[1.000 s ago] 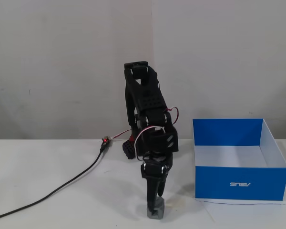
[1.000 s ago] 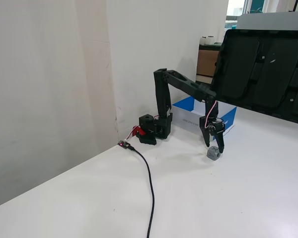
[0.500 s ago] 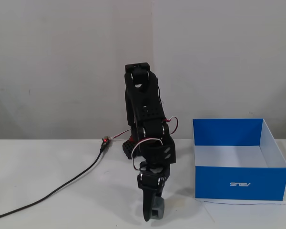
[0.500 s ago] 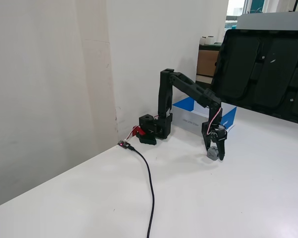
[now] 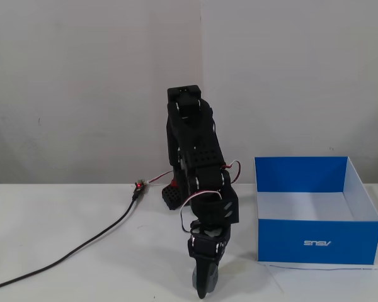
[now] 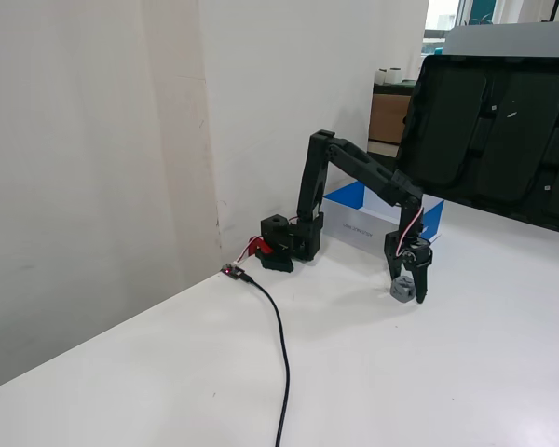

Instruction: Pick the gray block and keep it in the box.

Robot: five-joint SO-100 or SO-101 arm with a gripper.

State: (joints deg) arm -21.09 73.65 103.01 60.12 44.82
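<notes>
Fixed view: gripper (image 6: 412, 291) lowered, fingers spread around gray block (image 6: 403, 289) on table (image 6: 354, 372); box (image 5: 315, 242) to the right, near.

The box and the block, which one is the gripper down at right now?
The gray block: the gripper points down around it on the table, while the blue box sits apart, beside the arm.

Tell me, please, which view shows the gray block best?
The side-on fixed view: the block sits clear on the table between the jaws. In the front-on fixed view only a gray sliver shows beside the gripper.
</notes>
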